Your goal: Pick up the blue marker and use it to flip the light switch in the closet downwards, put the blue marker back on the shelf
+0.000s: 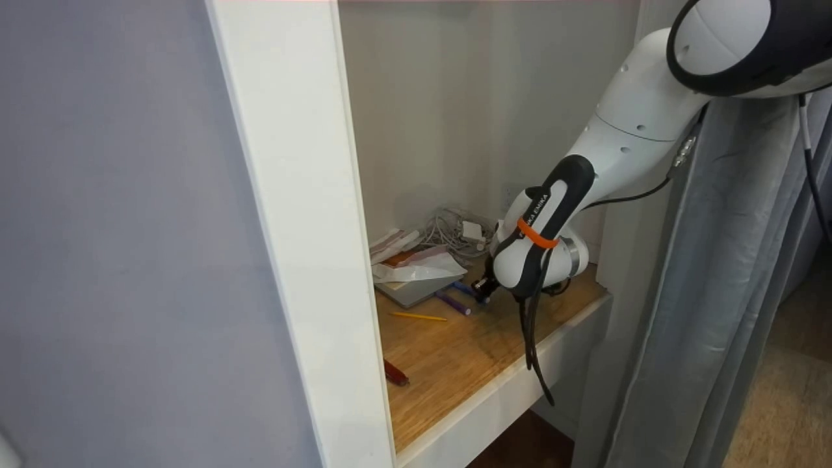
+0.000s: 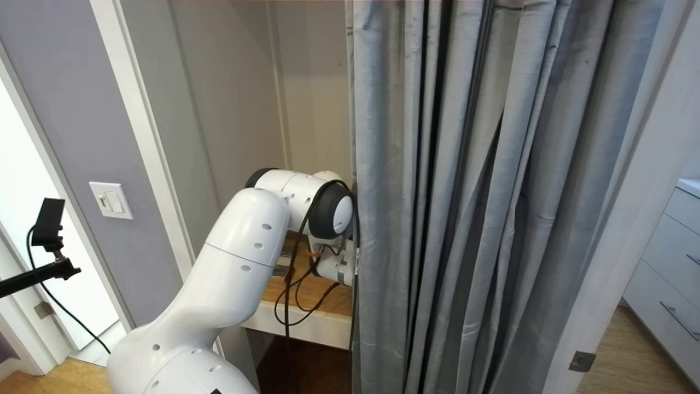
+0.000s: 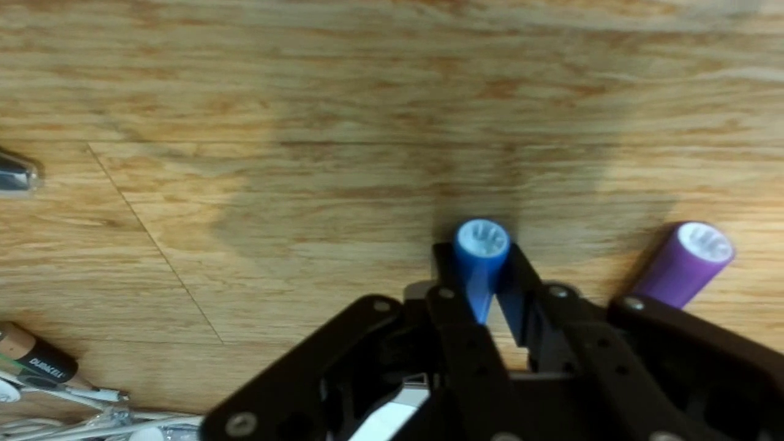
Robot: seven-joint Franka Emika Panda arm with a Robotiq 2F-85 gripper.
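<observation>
In the wrist view, the blue marker [image 3: 481,263] is being gripped by the gripper [image 3: 479,278], whose fingers are being parted only by the marker's thickness. The marker's pale round end is facing twelve o'clock; whether its weight is being borne by the shelf [image 3: 343,190] cannot be made out. At three o'clock from it, a purple marker [image 3: 681,269] is lying on the shelf, partly being covered by the gripper. Between eight and nine o'clock, a battery [image 3: 43,358] is lying well apart, with white cables [image 3: 171,421] being bunched between four and five o'clock from the battery.

In an exterior view, the arm [image 1: 624,123] is slanting into the closet [image 1: 416,117] from between one and two o'clock. A yellow pencil [image 1: 419,317] is lying at eight o'clock from the purple marker, and a flat grey object [image 1: 416,294] at ten o'clock, with white packets [image 1: 432,266] resting over it. Near the frame post [image 1: 305,227], a dark red object [image 1: 395,374] is being seen at seven o'clock. Between twelve and one o'clock from the gripper, the light switch [image 1: 511,195] is showing only faintly, as a pale plate. In an exterior view, the gripper is being hidden behind a grey curtain [image 2: 465,197], and a white switch plate [image 2: 111,200] is showing at nine o'clock.
</observation>
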